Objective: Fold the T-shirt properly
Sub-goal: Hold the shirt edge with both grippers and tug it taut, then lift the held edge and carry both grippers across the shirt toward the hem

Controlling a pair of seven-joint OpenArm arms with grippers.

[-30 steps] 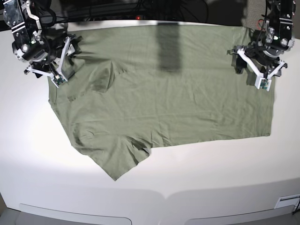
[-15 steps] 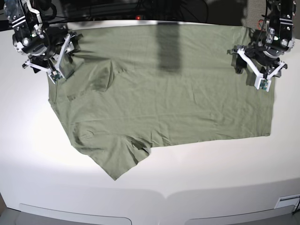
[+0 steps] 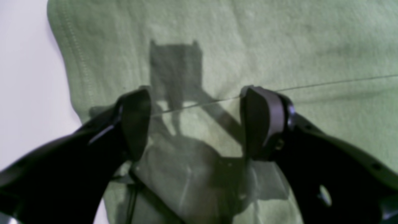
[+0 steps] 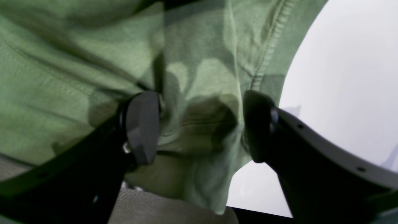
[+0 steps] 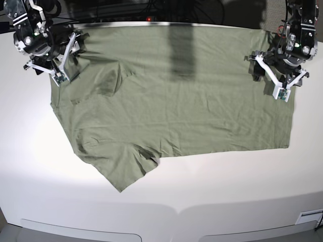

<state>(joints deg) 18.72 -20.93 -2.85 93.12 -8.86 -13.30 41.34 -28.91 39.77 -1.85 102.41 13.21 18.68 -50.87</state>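
T-shirt: wrinkled sage-green cotton T-shirt (image 5: 176,96) spread on white table (image 5: 212,191)
Left gripper (image 3: 196,124): jaws apart over cloth
Right gripper (image 4: 200,126): jaws apart astride hem

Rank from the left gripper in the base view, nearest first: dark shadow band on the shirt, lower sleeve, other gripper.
From the left gripper:
1. Dark shadow band, upper middle of the T-shirt.
2. Lower sleeve, near edge, image left.
3. Right gripper, far image-left corner.

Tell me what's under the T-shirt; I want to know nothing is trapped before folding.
Only the white table shows, around the T-shirt. The cloth lies mostly flat, with wrinkles and a fold by the sleeve, no obvious lump. Whatever is beneath it is covered and cannot be seen.
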